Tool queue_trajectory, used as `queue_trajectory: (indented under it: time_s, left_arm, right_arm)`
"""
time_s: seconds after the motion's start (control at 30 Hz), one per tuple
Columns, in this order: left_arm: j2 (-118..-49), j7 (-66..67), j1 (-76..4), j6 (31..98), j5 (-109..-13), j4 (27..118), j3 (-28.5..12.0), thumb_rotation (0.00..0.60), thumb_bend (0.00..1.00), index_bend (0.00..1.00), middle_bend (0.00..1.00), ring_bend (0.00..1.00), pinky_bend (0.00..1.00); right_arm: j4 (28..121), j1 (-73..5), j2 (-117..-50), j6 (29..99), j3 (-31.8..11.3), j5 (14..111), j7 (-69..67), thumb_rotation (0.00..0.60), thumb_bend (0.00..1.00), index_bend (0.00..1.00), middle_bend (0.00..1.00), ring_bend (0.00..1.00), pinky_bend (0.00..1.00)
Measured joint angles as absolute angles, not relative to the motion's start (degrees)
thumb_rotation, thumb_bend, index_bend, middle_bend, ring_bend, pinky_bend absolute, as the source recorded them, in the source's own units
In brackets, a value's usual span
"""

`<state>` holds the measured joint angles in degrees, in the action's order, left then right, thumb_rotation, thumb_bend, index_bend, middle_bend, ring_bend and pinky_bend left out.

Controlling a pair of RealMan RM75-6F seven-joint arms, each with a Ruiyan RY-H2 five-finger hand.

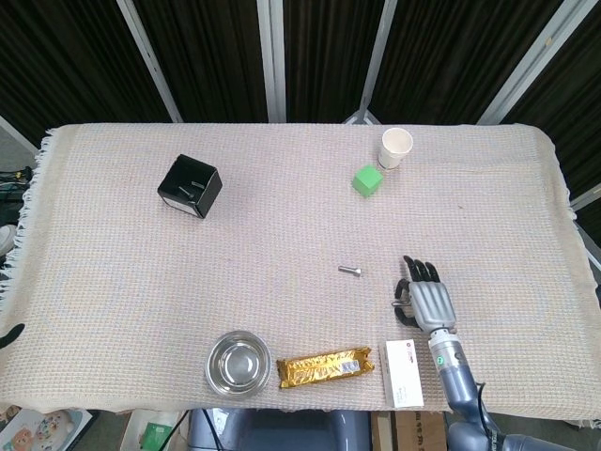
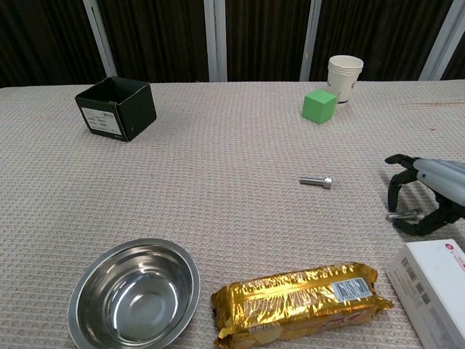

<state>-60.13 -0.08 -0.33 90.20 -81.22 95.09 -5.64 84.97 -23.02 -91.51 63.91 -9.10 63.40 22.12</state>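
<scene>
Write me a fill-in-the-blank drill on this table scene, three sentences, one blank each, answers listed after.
1. The right hand curls over a small metal ____ lying on the cloth.
2. The paper cup stands just behind the ____ cube.
3. The gold snack packet lies between the steel bowl and the ____ box.

Missing words: bolt; green; white
</scene>
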Motion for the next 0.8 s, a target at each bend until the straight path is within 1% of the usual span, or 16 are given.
queue_trajectory:
  time_s: [0.47, 0.8]
  left_arm:
    - [-60.3, 0.4, -0.4, 90.1, -81.1, 95.2, -5.7, 0.600, 0.04, 0.16, 0.11, 0.01, 0.01]
    - [-60.2, 0.1, -0.4, 90.2, -81.4, 95.1, -5.6, 0.600, 0.04, 0.16, 0.11, 0.01, 0.01]
  right_arm:
    - [84.3, -23.7, -91.9, 63.6, -8.9, 62.9, 21.9, 0.600, 0.35, 0.56, 0.00, 0.00, 0.02]
    - [85.4, -23.8, -91.3, 64.3, -9.0, 63.2, 21.8, 0.600, 0.35, 0.59, 0.01, 0.01, 0.02]
